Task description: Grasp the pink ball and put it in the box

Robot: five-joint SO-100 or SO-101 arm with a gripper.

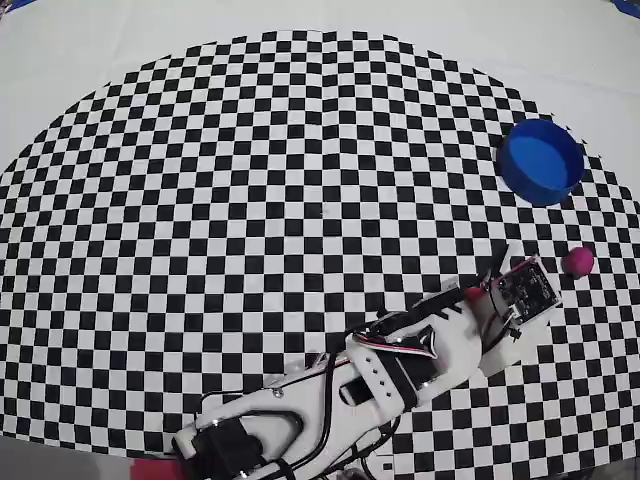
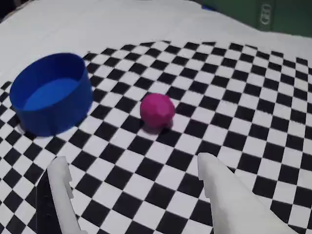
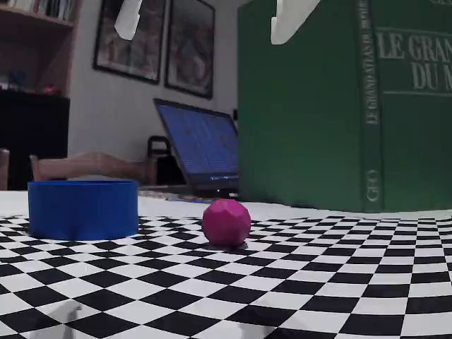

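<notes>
The pink ball point(image 2: 157, 110) lies on the checkered mat, just right of the round blue box point(image 2: 51, 92) in the wrist view. My gripper point(image 2: 132, 162) is open and empty, its two white fingers wide apart, with the ball ahead of them and centred between them. In the fixed view the fingertips point(image 3: 129, 21) hang high above the ball point(image 3: 226, 222) and the box point(image 3: 82, 208). In the overhead view the ball point(image 1: 577, 261) lies at the right edge of the mat, below the box point(image 1: 541, 160), and my arm point(image 1: 400, 360) reaches towards it from the lower left.
The black-and-white checkered mat point(image 1: 260, 200) covers most of the white table. A large green book point(image 3: 339, 106) stands upright behind the ball, with a laptop point(image 3: 205, 148) to its left. Another pink object point(image 1: 150, 470) shows at the bottom edge by the arm's base.
</notes>
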